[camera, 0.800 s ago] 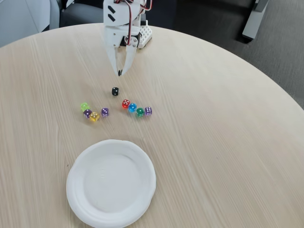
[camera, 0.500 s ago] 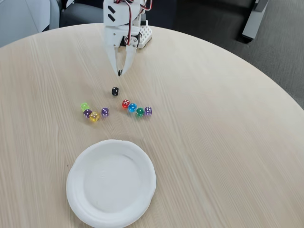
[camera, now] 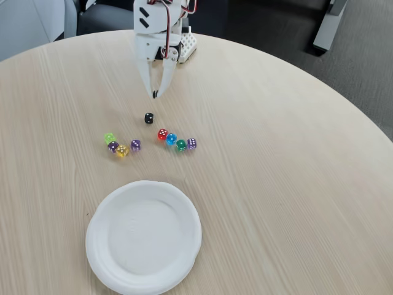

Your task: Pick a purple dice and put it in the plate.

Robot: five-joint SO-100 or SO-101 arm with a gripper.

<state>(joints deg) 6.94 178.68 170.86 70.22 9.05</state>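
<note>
Pale wooden worktop [camera: 276,172] is seen; the tool [camera: 155,94], nearly closed and empty, must be lowered toward the purple dice [camera: 136,145].

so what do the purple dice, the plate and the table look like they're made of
The purple dice looks like clear tinted plastic: light passes through it and its pips are white. The plate looks like matte white disposable foam or pressed paper, with a soft raised rim and no shine; which one is unclear. The table shows pale wood grain with a smooth, low-sheen finish, possibly laminate.
</note>
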